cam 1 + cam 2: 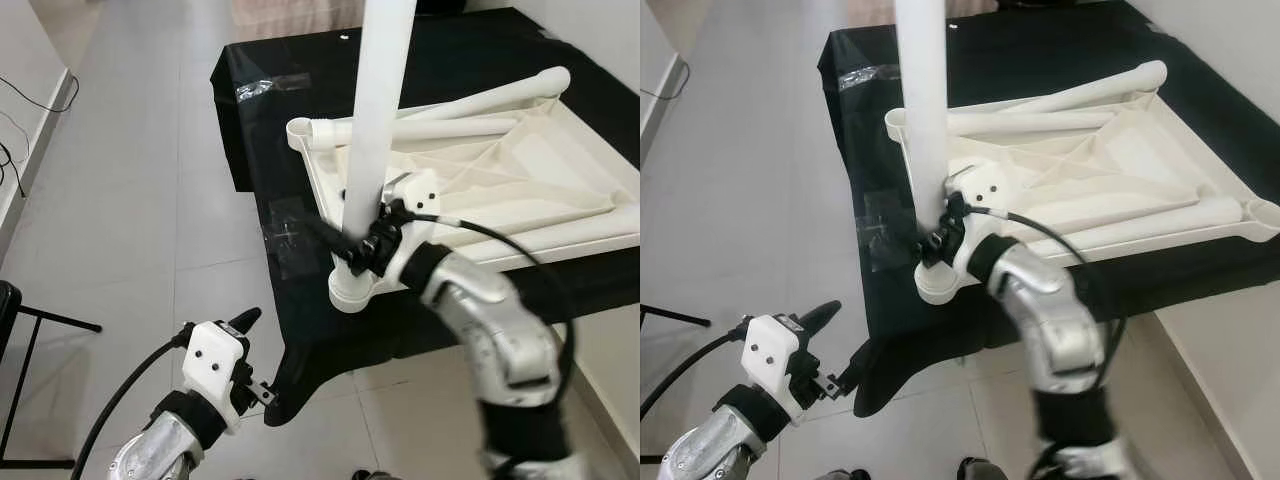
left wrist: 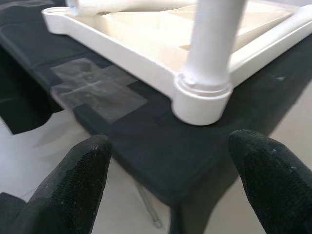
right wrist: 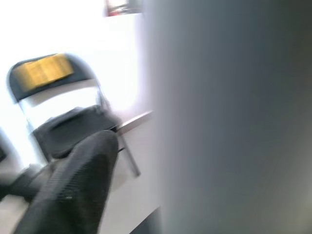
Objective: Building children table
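You've got the white kids' table top (image 1: 470,165) lying upside down on a low stand w/ a black cloth (image 1: 450,60). Its near corner sits right at the cloth's front edge, so not much room there. One white leg (image 1: 375,140) stands straight up in the near corner socket (image 1: 352,290). Your right gripper (image 1: 365,240) is open around that leg low down, just above the socket, with a gap between finger and leg. In the right wrist view the leg (image 3: 234,117) is a big pale blur w/ one black finger (image 3: 73,190) beside it and a blurry folding chair (image 3: 63,107) behind.

Inside the tray-like underside, two more legs (image 1: 480,105) lie loose near the far rim, and another leg (image 1: 580,232) lies along the near side.

Your left gripper (image 1: 245,350) hangs low over the floor, in front of the stand's front-left corner, apart from the table. Its fingers (image 2: 73,180) are spread wide, holding nothing. Lots of open tile floor (image 1: 130,200) on your left. A clear tape patch (image 2: 92,87) sits on the cloth just beside the socket. A dark chair frame (image 1: 20,330) is at far left.
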`<state>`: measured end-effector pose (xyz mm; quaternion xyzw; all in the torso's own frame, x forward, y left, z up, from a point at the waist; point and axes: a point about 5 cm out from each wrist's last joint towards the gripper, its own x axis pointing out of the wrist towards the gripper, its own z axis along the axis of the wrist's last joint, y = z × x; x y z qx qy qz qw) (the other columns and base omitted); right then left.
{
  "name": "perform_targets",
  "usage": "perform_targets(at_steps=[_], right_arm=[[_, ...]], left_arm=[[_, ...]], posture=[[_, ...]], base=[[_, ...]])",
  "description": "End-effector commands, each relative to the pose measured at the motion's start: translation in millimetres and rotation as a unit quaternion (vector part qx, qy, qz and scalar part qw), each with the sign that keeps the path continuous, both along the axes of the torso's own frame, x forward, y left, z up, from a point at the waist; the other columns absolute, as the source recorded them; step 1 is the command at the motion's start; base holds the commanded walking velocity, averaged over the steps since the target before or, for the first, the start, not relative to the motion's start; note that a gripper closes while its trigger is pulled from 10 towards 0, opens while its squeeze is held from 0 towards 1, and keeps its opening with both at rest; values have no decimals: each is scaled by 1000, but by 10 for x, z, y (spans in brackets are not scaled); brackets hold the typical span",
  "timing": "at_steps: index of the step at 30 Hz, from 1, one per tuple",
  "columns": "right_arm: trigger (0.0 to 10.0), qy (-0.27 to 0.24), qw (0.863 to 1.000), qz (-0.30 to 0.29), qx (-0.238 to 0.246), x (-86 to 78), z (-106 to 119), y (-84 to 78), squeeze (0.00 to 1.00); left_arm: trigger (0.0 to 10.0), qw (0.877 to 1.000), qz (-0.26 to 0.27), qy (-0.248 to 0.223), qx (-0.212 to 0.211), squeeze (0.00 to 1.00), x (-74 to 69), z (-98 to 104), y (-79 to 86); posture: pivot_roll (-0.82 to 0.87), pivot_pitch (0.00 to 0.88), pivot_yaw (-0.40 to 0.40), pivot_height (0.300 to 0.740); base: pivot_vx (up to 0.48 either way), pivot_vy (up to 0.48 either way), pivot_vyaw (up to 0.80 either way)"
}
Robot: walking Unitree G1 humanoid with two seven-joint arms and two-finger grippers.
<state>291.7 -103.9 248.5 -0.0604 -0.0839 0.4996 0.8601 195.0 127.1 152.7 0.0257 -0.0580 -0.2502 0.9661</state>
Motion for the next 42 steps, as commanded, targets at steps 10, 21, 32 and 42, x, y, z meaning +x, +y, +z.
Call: perform_targets(at_steps=[10, 21, 32, 42], right_arm=[[10000, -7, 984, 164, -74, 312, 34, 6, 0], [0, 10, 969, 227, -93, 527, 100, -145, 0], [0, -16, 994, 89, -69, 380, -13, -363, 0], [0, 73, 921, -383, 6, -72, -636, -170, 0]], left_arm=[[10000, 1000, 24, -2, 21, 0, -76, -33, -22], [10000, 1000, 21, 2, 23, 0, -142, -14, -27], [10000, 1000, 15, 5, 19, 0, -138, -16, -15], [10000, 1000, 11, 2, 21, 0, -50, -22, 15]], posture=[[109, 228, -46, 740], [118, 257, -34, 740], [62, 267, -33, 740], [22, 244, 4, 740]], base=[[0, 0, 0], [0, 0, 0], [0, 0, 0], [0, 0, 0]])
